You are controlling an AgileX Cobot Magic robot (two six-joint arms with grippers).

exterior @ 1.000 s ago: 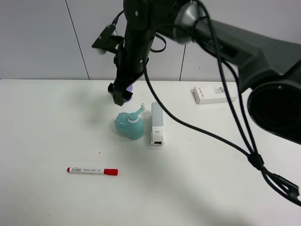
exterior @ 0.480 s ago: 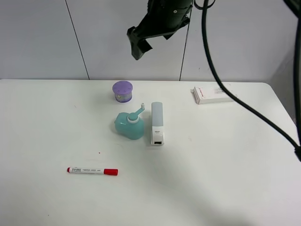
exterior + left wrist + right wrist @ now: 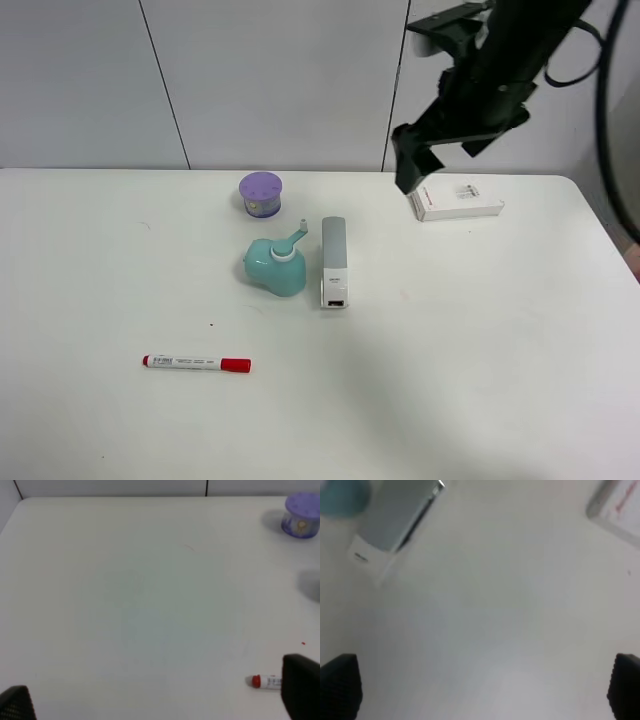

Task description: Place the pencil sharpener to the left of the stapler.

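While the pencil sharpener (image 3: 274,267) sits beside the stapler (image 3: 333,262), right gripper (image 3: 412,165) hangs high, spread, empty.

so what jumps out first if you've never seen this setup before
The black right arm, its gripper hanging high above the table's far right near the flat white box. Next, the teal pencil sharpener mid-table, sitting close against the left side of the white stapler, with a purple round container just behind them. A red-capped marker lies alone toward the front left.
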